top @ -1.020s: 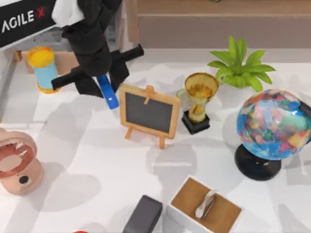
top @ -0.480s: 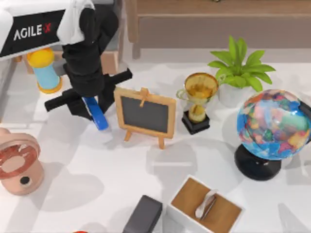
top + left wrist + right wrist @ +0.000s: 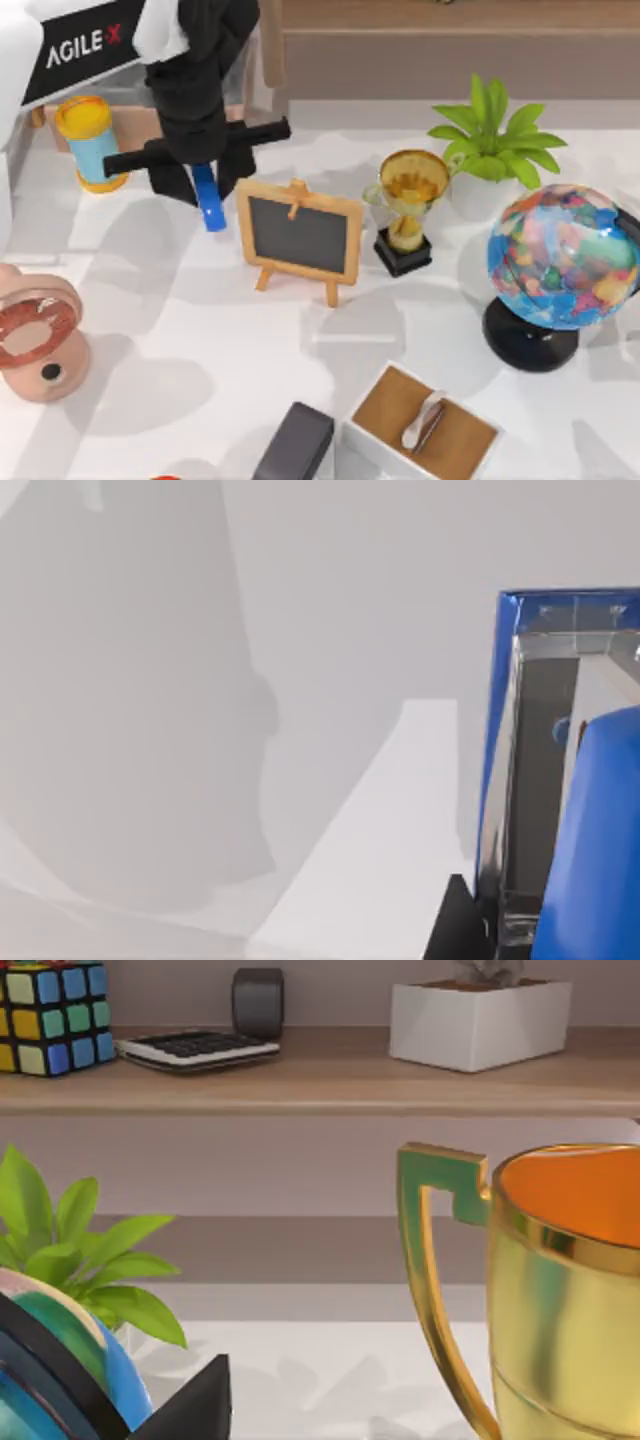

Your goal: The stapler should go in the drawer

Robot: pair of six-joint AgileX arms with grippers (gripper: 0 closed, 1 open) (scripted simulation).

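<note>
My left pincer (image 3: 205,180) hangs over the back left part of the white table (image 3: 200,340). Its two black fingers are squeezed shut on the top end of the small, shiny bright-blue stapler bar (image 3: 209,200). The stapler sticks out from the pincer toward the front of the table. Its long side runs from back to front, and its rounded free end leans a little to the right. In the left wrist view the blue stapler (image 3: 590,810) is very close up, with a shiny silver part inside it.

Just to the right of the pincer stands the little wooden chalkboard on legs (image 3: 300,235). Just to its left stands the blue can with yellow caps (image 3: 88,142). Behind the pincer is the pale tan wooden front of the drawer (image 3: 268,45). The gold cup on a black base (image 3: 408,205) is farther right of the pincer, past the chalkboard
</note>
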